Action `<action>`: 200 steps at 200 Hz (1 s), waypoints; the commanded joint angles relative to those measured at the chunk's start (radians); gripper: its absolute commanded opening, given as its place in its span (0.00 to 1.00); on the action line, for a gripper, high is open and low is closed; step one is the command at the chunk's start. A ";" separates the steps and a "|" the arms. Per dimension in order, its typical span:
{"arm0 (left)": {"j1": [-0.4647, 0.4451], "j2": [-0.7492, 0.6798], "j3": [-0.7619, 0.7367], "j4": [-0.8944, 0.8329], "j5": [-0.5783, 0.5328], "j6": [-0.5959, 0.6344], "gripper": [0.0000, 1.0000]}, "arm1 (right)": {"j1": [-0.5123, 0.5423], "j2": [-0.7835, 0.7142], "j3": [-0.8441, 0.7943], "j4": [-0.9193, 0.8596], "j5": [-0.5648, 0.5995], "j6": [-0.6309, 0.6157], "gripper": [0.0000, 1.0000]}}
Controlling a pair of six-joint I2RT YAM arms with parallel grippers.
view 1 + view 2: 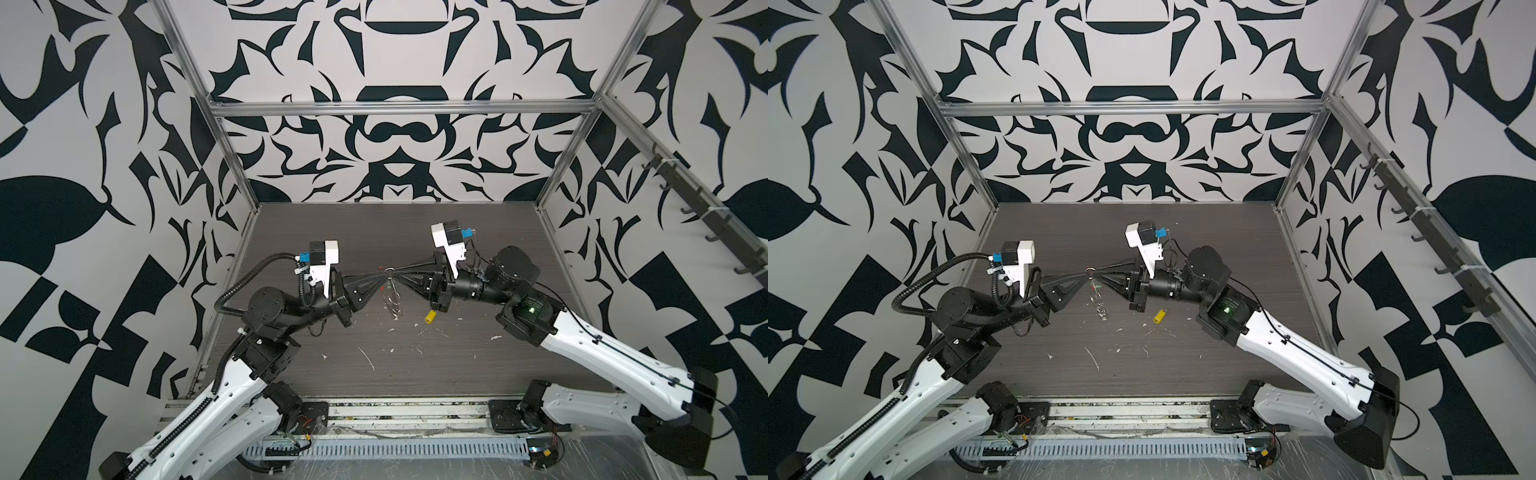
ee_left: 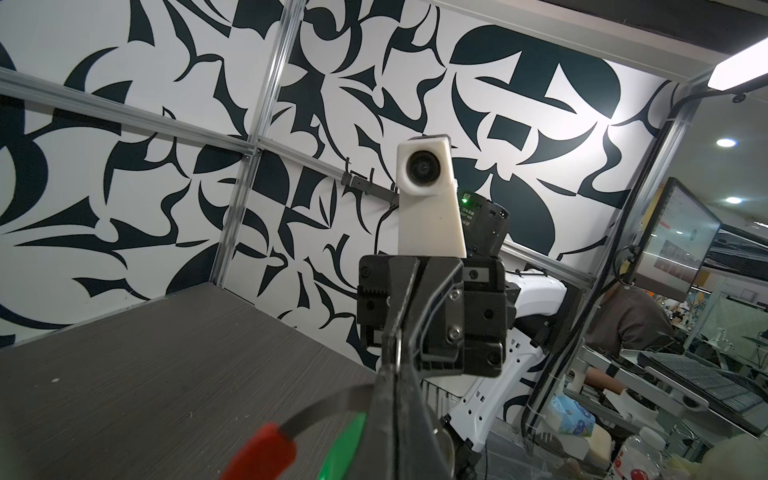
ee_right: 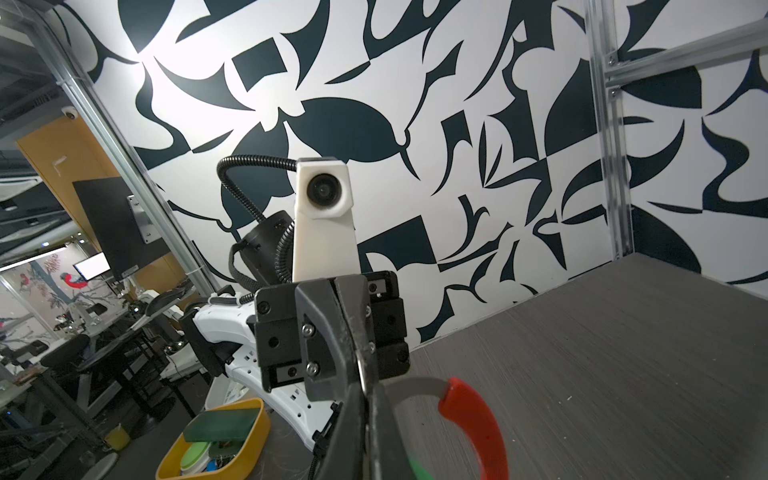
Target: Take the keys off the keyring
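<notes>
Left gripper (image 1: 379,277) and right gripper (image 1: 398,277) meet tip to tip at the centre of both top views. We read each as pressed together on the keyring (image 1: 390,272), which hangs lifted clear of the table (image 1: 415,232). Its small silver rings (image 1: 394,307) dangle below the pinch. Only here do we see the yellow key (image 1: 431,317), off the ring and lying on the table just right of centre, under the right wrist, among white scraps (image 1: 368,359). We judge that a low sweep of that arm could knock it away.

From the left wrist view, we see the grey hoop curving into the closed fingers at lower centre. The red sleeve (image 2: 262,453) and the green key (image 2: 345,436) sit side by side at the bottom edge, a closeness that is lost from above. The green key looks not yet off the hoop, and we cannot tell which gripper clamps exactly what.

From the right wrist view, the red sleeve fills the lower right and a sliver of green sits at the bottom edge beside the fingers. With both pinches so close together, we think a pull apart could let the hoop slip and drop. The sleeve could also block the key from sliding round.
</notes>
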 commanded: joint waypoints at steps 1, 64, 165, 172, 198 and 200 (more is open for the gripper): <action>-0.003 0.004 -0.007 0.050 0.003 -0.012 0.00 | 0.008 -0.006 0.023 0.048 -0.029 0.001 0.00; -0.003 -0.048 0.009 -0.060 -0.037 0.001 0.60 | 0.006 -0.059 0.038 -0.089 -0.005 -0.073 0.00; -0.002 0.008 0.272 -0.629 0.141 0.143 0.49 | -0.010 0.016 0.257 -0.577 -0.202 -0.300 0.00; -0.002 0.013 0.288 -0.656 0.150 0.154 0.49 | -0.014 0.024 0.273 -0.605 -0.218 -0.313 0.00; -0.002 0.044 0.341 -0.742 0.197 0.193 0.48 | -0.032 0.051 0.321 -0.677 -0.264 -0.342 0.00; -0.002 0.047 0.345 -0.747 0.200 0.195 0.48 | -0.033 0.053 0.323 -0.683 -0.266 -0.345 0.00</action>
